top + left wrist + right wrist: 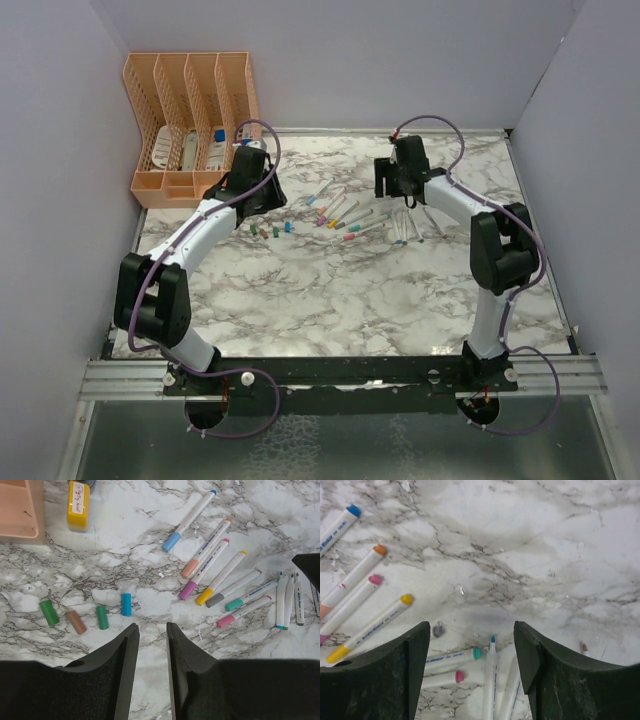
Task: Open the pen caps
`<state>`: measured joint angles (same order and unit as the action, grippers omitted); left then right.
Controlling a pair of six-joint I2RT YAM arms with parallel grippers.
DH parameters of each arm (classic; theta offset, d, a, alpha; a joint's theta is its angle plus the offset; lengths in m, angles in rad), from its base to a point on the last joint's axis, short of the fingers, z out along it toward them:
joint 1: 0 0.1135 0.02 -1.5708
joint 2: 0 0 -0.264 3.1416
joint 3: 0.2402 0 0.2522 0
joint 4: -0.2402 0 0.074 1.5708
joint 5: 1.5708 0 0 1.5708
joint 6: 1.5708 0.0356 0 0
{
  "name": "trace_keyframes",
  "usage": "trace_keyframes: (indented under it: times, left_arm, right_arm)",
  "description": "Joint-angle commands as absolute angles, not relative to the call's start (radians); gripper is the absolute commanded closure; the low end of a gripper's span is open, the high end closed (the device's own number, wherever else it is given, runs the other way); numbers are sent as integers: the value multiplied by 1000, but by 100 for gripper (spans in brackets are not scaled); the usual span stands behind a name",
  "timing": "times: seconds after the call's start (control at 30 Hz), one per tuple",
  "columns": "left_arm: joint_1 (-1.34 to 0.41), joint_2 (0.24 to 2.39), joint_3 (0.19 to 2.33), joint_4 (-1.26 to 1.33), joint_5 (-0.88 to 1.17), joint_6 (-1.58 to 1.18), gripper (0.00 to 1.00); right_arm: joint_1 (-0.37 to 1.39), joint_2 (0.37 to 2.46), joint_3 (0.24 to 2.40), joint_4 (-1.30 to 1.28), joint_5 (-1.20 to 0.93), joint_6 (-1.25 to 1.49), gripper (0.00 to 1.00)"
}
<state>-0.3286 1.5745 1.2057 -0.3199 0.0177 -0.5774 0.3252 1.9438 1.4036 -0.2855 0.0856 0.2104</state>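
Evidently the job was part done. Four loose caps (102, 617) lay in a row on the marble table (330, 300) just ahead of the left gripper (151, 627). A few bare barrels (289, 602) lay together at the right end of the spread.

Seven capped pens (223, 575) were fanned between the two arms, roughly parallel. Their long axes ran on a slant from near-left to far-right. The pen caps (188, 590) all sat on the near-left ends, toward the left arm, and the small coloured butt ends (407, 599) pointed toward the right arm. The left gripper was the nearer one to the caps, with the magenta one just ahead and to its right. The right gripper (470, 630) hung over the butt ends of the teal and pink pens.

By that layout, I judged the next pull should run along a pen's own slant, with the right arm pinning the barrel and the left drawing the cap toward itself.

The left arm reached far and inward from its base with its wrist tipped down at the table. Its fingers were parted by a narrow gap and held nothing. The right arm bent out at the elbow and reached back leftward. Its fingers were spread wide and also empty.
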Motion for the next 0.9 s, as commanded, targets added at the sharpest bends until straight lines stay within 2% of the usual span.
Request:
trace_keyframes:
  times: [0.0,0.23,0.87]
  left_arm:
    - [-329,1533,1186,-320,16,-588,68]
    - [-329,1525,1175,-313,20,-594,68]
    - [-329,1513,1149,-300,28,-604,68]
  right_arm:
    - [319,2027,1516,-312,49,143,32]
    - [319,2121,1652,-383,40,91,31]
    - [348,2180,1676,-388,-27,5,31]
